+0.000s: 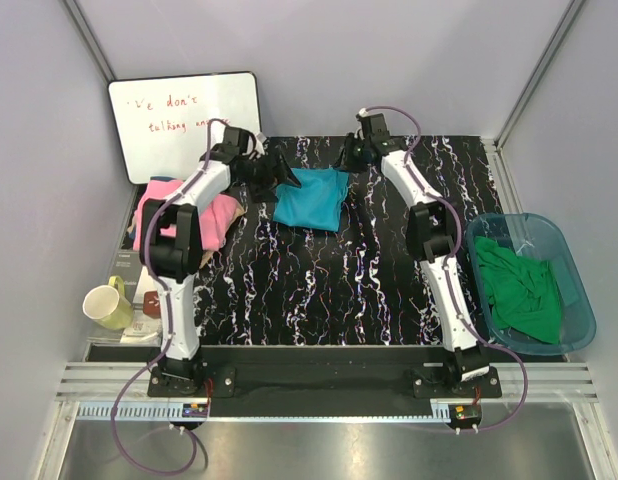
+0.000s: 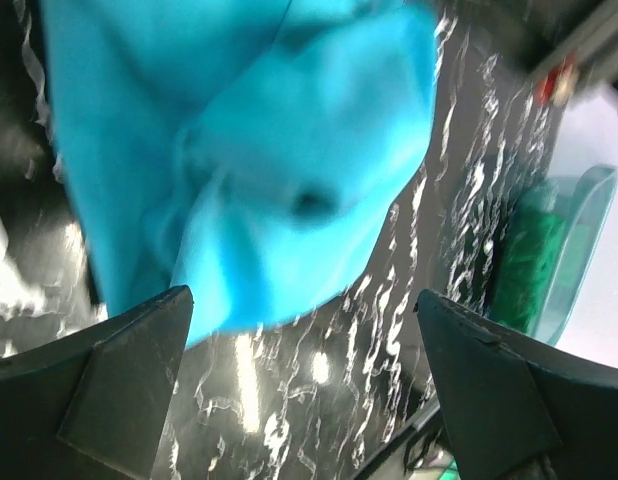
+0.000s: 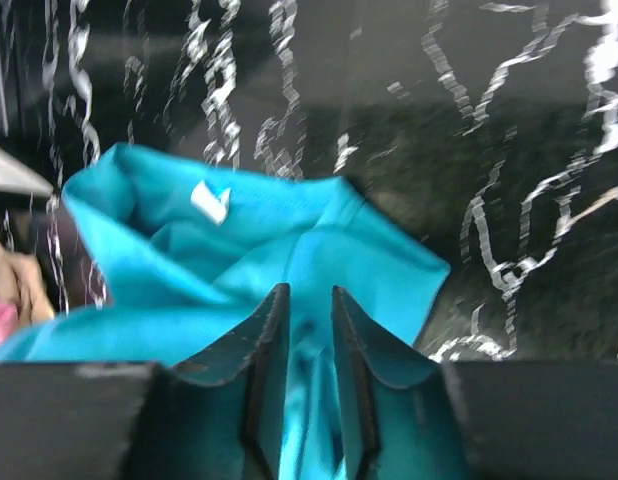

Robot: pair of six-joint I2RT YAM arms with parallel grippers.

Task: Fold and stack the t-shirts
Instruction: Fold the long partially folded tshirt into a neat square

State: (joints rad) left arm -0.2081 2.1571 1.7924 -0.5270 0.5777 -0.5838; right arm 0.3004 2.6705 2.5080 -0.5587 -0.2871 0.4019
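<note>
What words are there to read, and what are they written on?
"We don't": red handwriting, top line on the whiteboard.
Second line on it starts "talk"; the rest is blurred and partly hidden.
The white tag on the teal shirt: too small to read.
The mug: no writing shows.

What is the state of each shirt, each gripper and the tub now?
Teal shirt: crumpled, not folded flat.
Pink shirt: folded, far left.
Green shirts: heaped in the tub.
Tub: upright, partly full.
Left gripper: open, empty.
Right gripper: jaws narrow, teal cloth between; grip unclear.
</note>
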